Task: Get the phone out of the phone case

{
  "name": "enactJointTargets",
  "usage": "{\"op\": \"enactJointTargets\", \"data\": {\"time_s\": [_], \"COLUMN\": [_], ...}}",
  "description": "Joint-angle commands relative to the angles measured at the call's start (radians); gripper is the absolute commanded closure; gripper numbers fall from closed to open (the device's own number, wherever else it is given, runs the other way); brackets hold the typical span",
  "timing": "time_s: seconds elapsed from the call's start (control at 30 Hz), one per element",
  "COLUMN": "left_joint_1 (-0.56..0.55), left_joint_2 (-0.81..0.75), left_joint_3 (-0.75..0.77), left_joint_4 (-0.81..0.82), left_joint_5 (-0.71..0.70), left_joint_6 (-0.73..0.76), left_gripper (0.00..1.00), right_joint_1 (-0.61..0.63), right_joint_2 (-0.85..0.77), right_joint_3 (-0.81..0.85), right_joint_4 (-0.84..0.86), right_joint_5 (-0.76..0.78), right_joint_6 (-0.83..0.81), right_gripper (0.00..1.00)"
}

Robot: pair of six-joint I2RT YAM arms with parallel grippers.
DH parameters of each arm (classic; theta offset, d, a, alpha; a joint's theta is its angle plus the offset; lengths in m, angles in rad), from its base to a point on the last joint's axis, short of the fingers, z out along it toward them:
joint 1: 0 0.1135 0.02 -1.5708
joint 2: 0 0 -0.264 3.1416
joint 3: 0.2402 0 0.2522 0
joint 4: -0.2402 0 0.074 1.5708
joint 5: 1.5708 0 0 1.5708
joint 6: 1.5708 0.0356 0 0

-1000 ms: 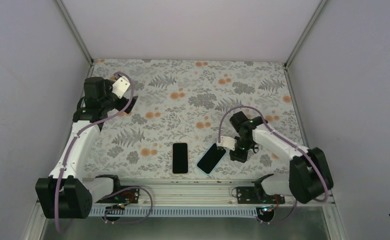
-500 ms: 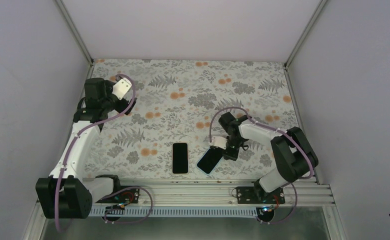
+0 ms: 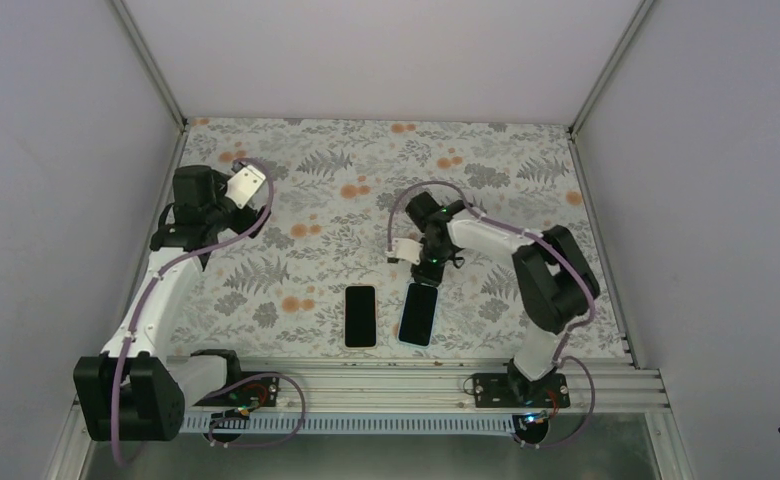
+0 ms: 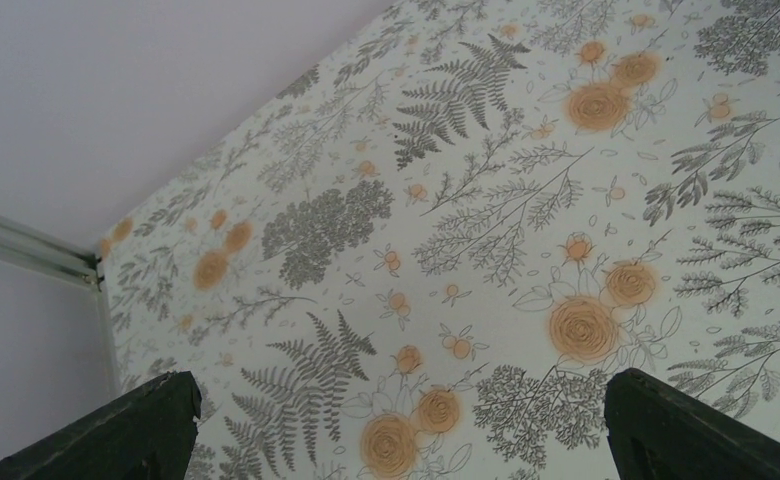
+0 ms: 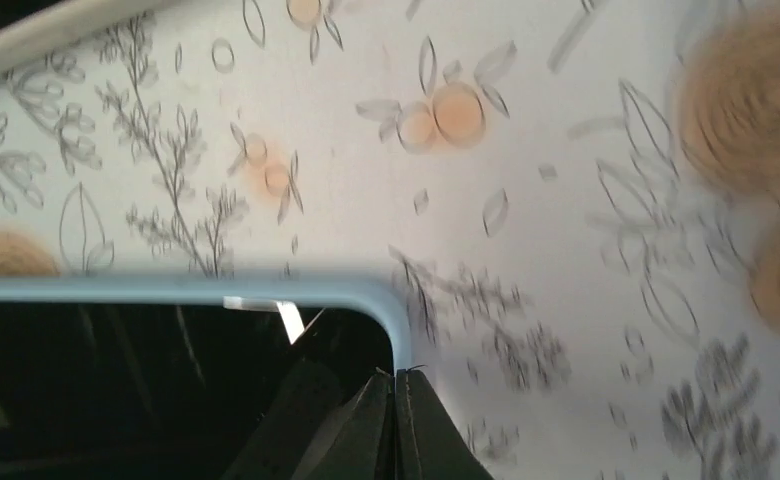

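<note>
Blue-rimmed case swung alongside phone; right end effector together, perhaps pinching rim, left end effector apart

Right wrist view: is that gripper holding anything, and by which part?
The right gripper has shut jaws at a corner of the phone case; whether they pinch it cannot be told.

A tabletop printed all over with grey ferns and orange flowers. Near its front edge a black phone lies flat, with a blue-rimmed phone case just beside it on the right, not touching.
</note>
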Motion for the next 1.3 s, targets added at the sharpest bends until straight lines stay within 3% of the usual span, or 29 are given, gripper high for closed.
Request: {"op": "enactJointTargets", "data": {"time_s": [0.0, 0.23, 0.5, 0.73, 1.27], "left_joint_1": [0.015, 0.036, 0.039, 0.039, 0.042], "left_joint_2": [-0.043, -0.093, -0.098, -0.077, -0.027], "left_joint_3": [-0.014, -0.01, -0.01, 0.001, 0.01], "left_joint_4": [0.024, -0.001, -0.013, -0.02, -0.017], "left_joint_5": [-0.028, -0.031, -0.01, 0.005, -0.054], "left_joint_6": [0.033, 0.052, 0.057, 0.052, 0.056], "left_gripper": [0.0, 0.0, 0.0, 0.0, 0.0], "right_joint_1": [0.068, 0.072, 0.072, 0.071, 0.064], "right_joint_2": [0.091, -0.064, -0.223, -0.321, -0.028], "right_joint_3": [0.093, 0.128, -0.069, -0.229, -0.187], "right_joint_4": [-0.033, -0.079, -0.196, -0.196, 0.007], "right_joint_5": [0.032, -0.023, 0.024, 0.079, 0.091], "right_joint_6": [0.04, 0.055, 0.035, 0.056, 0.06], "right_gripper": [0.96, 0.96, 0.96, 0.96, 0.96]}}
